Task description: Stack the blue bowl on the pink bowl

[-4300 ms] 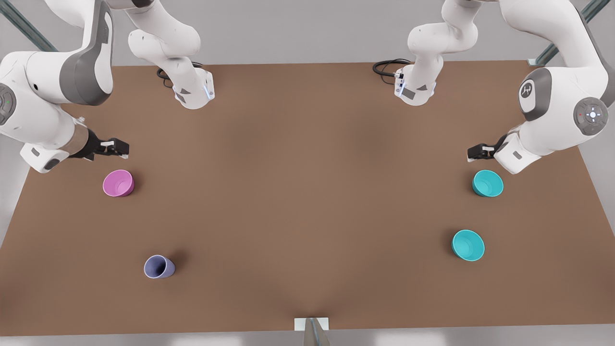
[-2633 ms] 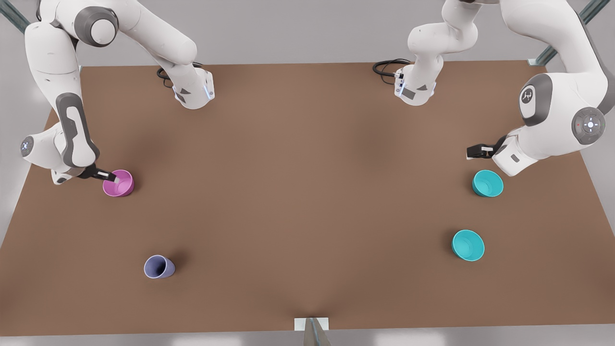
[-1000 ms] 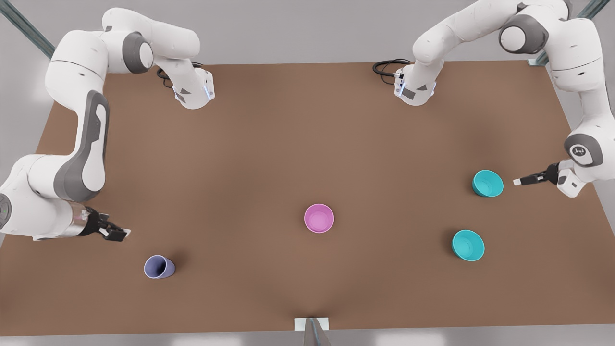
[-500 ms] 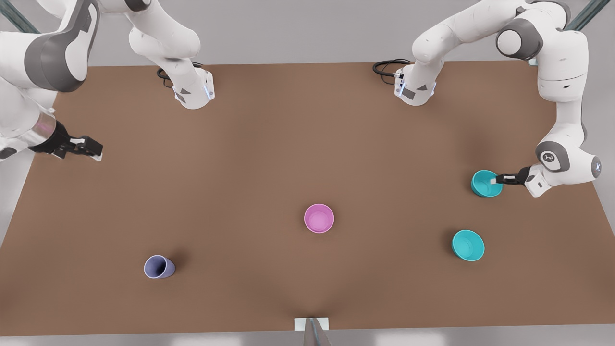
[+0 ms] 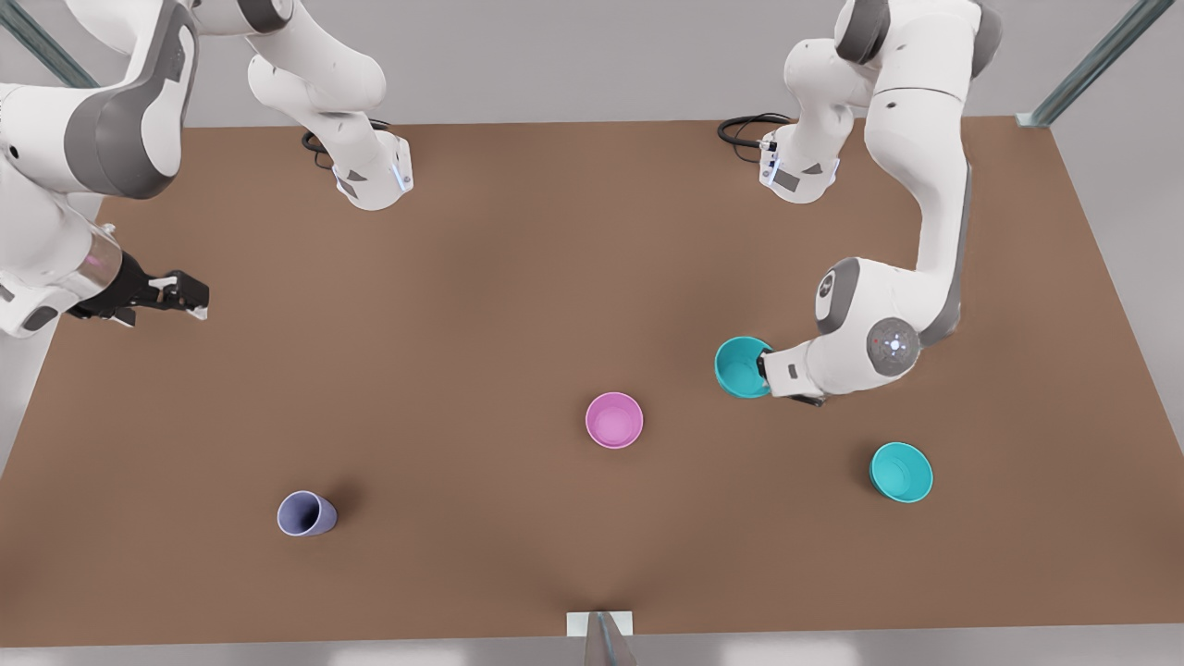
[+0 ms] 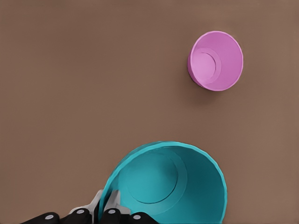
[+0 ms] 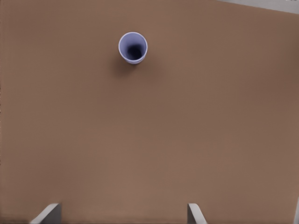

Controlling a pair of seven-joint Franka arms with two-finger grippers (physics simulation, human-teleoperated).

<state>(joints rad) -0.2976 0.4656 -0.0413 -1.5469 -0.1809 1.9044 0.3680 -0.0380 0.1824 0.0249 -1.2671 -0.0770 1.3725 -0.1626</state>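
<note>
In the front view, the left gripper [image 5: 764,368] is clamping the rim of the blue bowl [image 5: 738,367] and holding it above the brown table [image 5: 518,277], toward the front view's right of the pink bowl [image 5: 614,420], which is sitting upright and alone near the table's middle. A second teal bowl [image 5: 901,472] is resting farther to the front view's right, well apart from both, and a lavender cup [image 5: 305,513] is standing near the front view's lower left. The right gripper [image 5: 190,298] is waiting at the front view's left edge, its fingers parted and holding nothing. In the left wrist view, the fingers [image 6: 106,209] are pinching the wall of the blue bowl [image 6: 173,186], one inside and one outside, while the pink bowl [image 6: 216,60] is lying apart from it on the table [image 6: 84,84]. In the right wrist view, two fingertips [image 7: 46,213] are standing wide apart over the table [image 7: 187,130], with the lavender cup [image 7: 133,47] far beyond them.
</note>
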